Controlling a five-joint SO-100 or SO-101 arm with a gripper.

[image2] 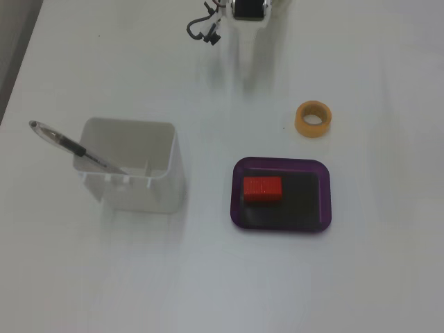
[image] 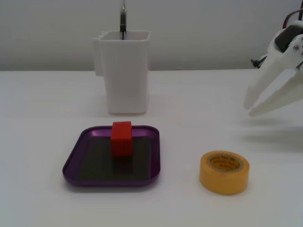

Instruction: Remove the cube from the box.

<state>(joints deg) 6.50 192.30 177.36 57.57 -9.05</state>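
The red cube [image: 121, 138] stands on the dark floor of the purple box [image: 71, 165], close to its far rim. In the other fixed view the cube [image2: 262, 189] sits in the left half of the box [image2: 326, 202]. My white gripper [image: 248, 109] hangs above the table at the far right, well away from the box, tips pointing down and left. Its fingertips are together and hold nothing. In the other fixed view the gripper [image2: 246, 64] is at the top edge, far from the box.
A tall white container [image: 125, 80] with a pen [image: 122, 21] in it stands behind the box; it also shows in the other fixed view [image2: 139, 187]. A yellow tape roll [image: 222, 182] lies right of the box, between box and gripper [image2: 300, 119].
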